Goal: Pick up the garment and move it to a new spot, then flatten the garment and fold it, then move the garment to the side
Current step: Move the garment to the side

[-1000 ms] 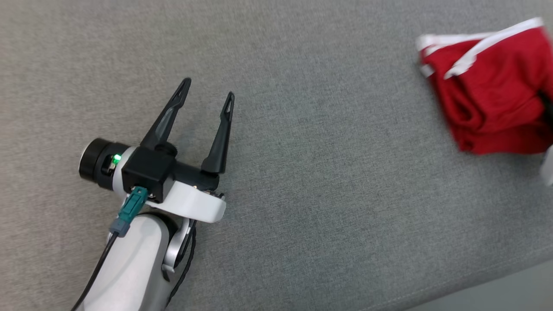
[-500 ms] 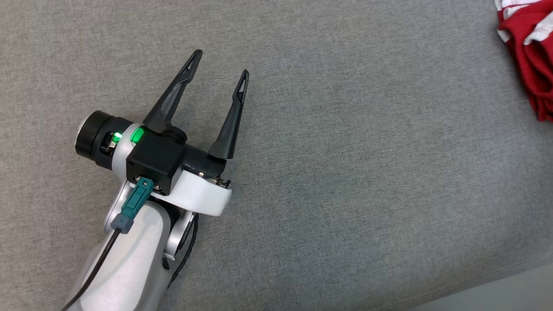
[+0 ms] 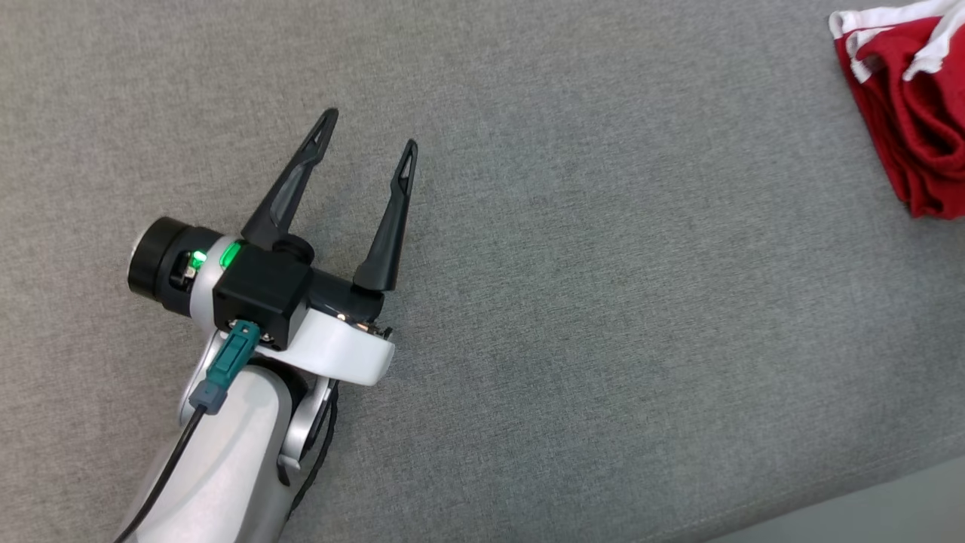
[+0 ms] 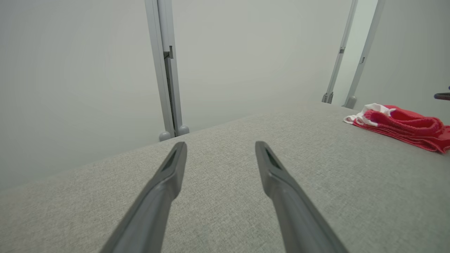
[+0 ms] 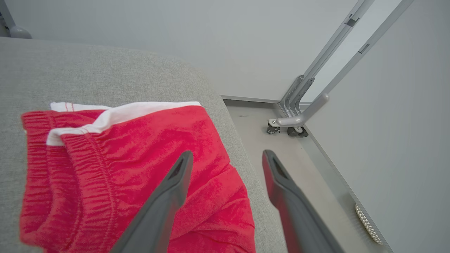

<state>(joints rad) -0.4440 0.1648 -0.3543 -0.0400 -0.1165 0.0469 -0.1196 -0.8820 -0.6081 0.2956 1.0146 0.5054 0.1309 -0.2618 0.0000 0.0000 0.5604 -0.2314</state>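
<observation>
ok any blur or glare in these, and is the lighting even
Head view: sharp, flat even light, no glare, barely a shadow by the left gripper. Left wrist view: the garment looks slightly soft, the posts lean from the wide lens. Right wrist view: garment weave crisp, the right gripper blurs toward the bottom edge.

Red garment [image 3: 908, 128] of terry-like cloth, with white trim along one border and a gathered elastic waistband. Folded over itself into several stacked layers, slightly rumpled, lying low and flat on the grey fabric-covered desk [image 3: 603, 302]. Placed at the desk's right end, just inside its rounded edge, well apart from the desk's middle. Waistband gathers and layered fold edges turned toward the desk's middle; white trim along the side nearer the desk's far edge. Partly cut off at the head view's border.
</observation>
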